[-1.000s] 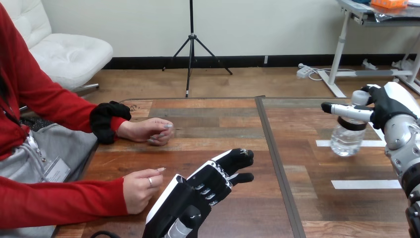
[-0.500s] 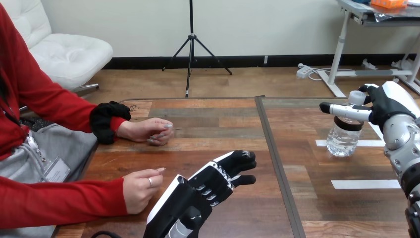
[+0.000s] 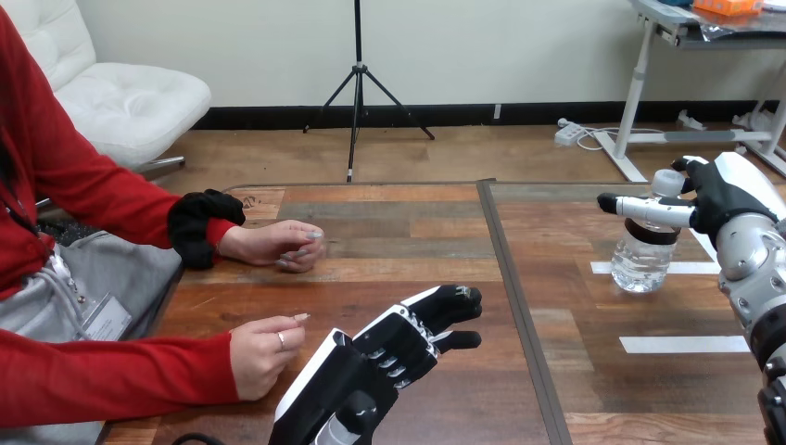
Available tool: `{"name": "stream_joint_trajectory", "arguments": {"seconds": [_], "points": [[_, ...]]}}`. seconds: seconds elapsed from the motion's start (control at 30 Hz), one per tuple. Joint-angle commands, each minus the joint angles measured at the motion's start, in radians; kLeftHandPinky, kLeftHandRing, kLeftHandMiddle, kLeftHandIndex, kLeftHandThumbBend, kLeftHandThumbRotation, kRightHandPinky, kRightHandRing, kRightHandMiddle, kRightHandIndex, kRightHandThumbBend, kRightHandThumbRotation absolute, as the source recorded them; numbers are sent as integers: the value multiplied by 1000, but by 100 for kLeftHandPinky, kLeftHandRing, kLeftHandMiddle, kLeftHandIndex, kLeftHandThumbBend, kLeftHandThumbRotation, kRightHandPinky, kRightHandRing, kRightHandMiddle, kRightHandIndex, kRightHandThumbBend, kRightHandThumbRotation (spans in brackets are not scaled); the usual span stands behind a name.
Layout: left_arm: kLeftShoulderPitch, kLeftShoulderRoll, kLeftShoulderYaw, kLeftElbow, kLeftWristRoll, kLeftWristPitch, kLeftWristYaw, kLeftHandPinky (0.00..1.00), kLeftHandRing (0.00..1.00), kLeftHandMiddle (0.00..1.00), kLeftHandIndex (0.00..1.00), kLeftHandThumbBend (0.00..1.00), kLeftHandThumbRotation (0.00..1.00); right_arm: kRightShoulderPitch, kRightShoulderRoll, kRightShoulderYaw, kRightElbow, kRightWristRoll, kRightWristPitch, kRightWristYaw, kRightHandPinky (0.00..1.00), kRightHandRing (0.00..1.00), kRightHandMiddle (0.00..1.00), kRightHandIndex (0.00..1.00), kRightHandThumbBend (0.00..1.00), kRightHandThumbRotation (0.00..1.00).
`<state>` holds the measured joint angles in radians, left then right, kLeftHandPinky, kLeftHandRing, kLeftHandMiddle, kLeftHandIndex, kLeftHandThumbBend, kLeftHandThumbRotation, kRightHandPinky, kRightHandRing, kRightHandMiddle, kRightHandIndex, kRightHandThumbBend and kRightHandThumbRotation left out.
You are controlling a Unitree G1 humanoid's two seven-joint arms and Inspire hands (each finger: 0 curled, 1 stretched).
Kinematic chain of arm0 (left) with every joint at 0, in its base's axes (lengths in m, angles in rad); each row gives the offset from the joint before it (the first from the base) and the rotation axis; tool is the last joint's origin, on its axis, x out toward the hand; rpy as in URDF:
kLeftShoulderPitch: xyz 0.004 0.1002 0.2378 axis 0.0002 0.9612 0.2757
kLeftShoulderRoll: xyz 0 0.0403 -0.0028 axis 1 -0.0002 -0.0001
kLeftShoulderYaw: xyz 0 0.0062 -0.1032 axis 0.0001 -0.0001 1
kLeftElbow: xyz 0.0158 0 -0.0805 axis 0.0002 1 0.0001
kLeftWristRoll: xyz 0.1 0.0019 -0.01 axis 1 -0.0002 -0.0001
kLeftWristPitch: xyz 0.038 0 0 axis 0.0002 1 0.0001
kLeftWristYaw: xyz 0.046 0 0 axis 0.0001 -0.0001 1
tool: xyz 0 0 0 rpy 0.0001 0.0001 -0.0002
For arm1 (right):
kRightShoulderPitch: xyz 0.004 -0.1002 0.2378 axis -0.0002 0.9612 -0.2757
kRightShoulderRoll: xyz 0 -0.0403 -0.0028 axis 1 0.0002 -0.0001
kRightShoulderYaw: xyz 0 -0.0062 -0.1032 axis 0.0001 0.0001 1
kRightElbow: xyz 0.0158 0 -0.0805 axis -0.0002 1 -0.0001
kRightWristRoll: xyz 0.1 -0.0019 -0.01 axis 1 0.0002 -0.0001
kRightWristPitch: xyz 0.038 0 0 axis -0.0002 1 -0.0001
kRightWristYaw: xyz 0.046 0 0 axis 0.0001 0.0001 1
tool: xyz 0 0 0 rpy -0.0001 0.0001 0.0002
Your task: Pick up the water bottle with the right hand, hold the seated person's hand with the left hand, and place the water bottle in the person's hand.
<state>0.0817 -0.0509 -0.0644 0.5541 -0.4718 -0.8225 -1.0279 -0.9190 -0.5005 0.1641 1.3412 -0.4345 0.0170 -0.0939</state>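
A clear water bottle [image 3: 641,260] with a white cap and black neck band stands at the table's right side. My right hand [image 3: 718,199] is at its top, thumb stretched across the front of the neck and fingers curled behind the cap. My left hand [image 3: 399,345] hovers over the table's near middle, open, with its fingers pointing up and to the right. The person's nearer hand [image 3: 264,354] rests loosely curled on the table just left of my left hand, apart from it. Their farther hand [image 3: 276,245] lies on the table further back.
A dark seam [image 3: 514,297] runs down the wooden table between my two hands. White tape strips [image 3: 684,344] mark the table's right part, one of them under the bottle. A black cuff [image 3: 196,222] sits at the wrist of the person's farther hand.
My right hand has stayed in place, and the bottle has shifted slightly left. My left hand has shifted a little. The person's hands have not moved.
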Motion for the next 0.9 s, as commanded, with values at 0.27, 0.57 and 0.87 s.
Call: {"name": "stream_joint_trajectory", "arguments": {"seconds": [0.27,0.57,0.87], "points": [[7,-37,-11,-79,-40,9,0,82,89,87,83,100,83,-70,32,-16,-3,20,-33,-25,53,68,73,82,100,42],[20,-30,-11,-104,-53,39,0,82,89,88,84,100,83,-62,44,-26,-7,26,-61,-40,50,60,63,65,99,23],[26,-29,-8,-125,-51,61,7,82,90,88,83,100,83,-52,54,-27,-6,24,-83,-68,49,59,62,55,96,8]]}}
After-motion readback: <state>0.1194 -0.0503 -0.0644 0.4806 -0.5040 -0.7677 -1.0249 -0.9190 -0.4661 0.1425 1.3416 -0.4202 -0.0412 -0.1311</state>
